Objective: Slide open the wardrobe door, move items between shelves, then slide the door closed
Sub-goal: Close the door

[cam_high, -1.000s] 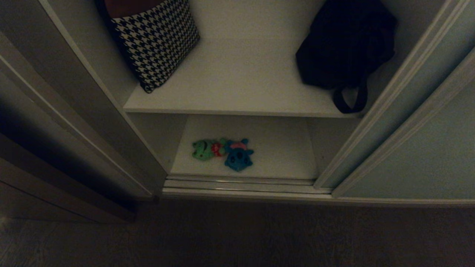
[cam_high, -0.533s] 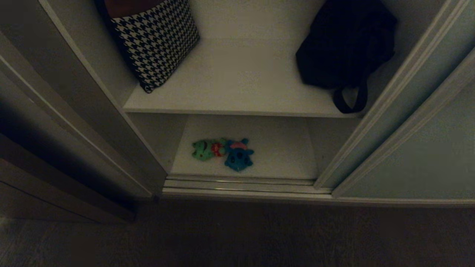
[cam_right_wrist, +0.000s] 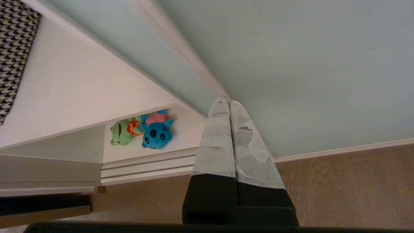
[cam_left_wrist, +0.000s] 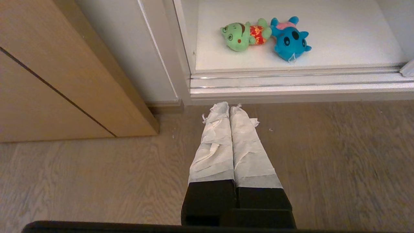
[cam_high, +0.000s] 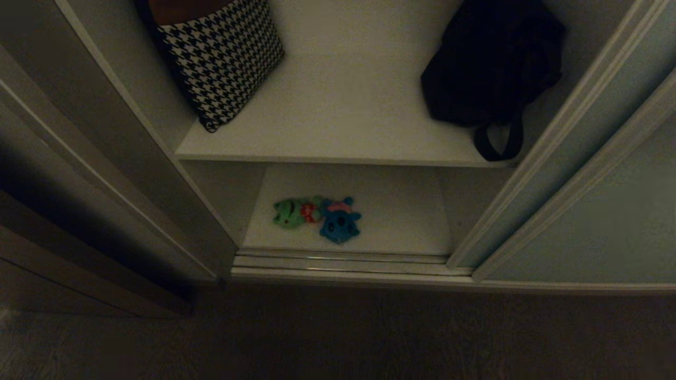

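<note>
Head view: sliding wardrobe door (cam_high: 597, 211) pushed aside at 3 o'clock, so opening done; moving and closing still to do. Soft green toy (cam_high: 289, 213) and blue toy (cam_high: 339, 220) touching on smooth white lower shelf (cam_high: 401, 221); upper shelf (cam_high: 338, 121) at 12 o'clock.

Left wrist view: left gripper (cam_left_wrist: 231, 106) over wooden floor (cam_left_wrist: 97, 181), wrapped fingers pressed together, holding nothing.

Right wrist view: right gripper (cam_right_wrist: 225, 98) by the flat pale door, fingers together, empty.
</note>
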`<state>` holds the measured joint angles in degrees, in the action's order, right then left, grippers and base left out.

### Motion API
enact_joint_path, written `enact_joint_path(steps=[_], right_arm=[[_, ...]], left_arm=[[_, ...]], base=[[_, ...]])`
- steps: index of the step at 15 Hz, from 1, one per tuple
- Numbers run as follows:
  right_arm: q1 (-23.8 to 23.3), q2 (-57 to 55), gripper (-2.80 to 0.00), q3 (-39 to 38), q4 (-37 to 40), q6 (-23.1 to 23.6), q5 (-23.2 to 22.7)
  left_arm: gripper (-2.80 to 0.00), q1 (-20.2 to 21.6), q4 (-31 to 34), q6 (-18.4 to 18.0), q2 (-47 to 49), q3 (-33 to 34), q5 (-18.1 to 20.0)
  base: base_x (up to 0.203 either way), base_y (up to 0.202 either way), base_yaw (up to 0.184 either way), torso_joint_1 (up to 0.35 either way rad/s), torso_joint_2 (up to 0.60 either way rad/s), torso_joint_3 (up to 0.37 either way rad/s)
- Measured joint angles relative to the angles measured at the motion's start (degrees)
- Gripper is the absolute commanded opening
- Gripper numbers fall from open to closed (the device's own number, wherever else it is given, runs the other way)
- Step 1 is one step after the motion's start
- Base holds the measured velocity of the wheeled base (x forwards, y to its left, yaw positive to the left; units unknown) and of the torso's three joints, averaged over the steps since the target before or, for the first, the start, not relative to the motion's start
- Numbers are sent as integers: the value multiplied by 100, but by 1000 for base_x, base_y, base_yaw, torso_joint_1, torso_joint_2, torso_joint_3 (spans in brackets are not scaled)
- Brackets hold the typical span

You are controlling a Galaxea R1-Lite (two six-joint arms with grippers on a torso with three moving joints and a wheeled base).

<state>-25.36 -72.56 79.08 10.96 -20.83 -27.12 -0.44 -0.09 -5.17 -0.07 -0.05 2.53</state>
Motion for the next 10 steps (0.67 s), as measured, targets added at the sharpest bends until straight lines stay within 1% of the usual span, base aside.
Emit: enact_joint_path(steps=[4,10], right_arm=[[272,-150,-280,-80,-296,11,200],[296,-330,-280,-149,-517,13,232]], left_arm=[[-280,0,4,0,0,-2,-1],[-280,0,1,0,0,-2,1]], base=[[0,0,0,0,0,0],[0,0,0,0,0,0]])
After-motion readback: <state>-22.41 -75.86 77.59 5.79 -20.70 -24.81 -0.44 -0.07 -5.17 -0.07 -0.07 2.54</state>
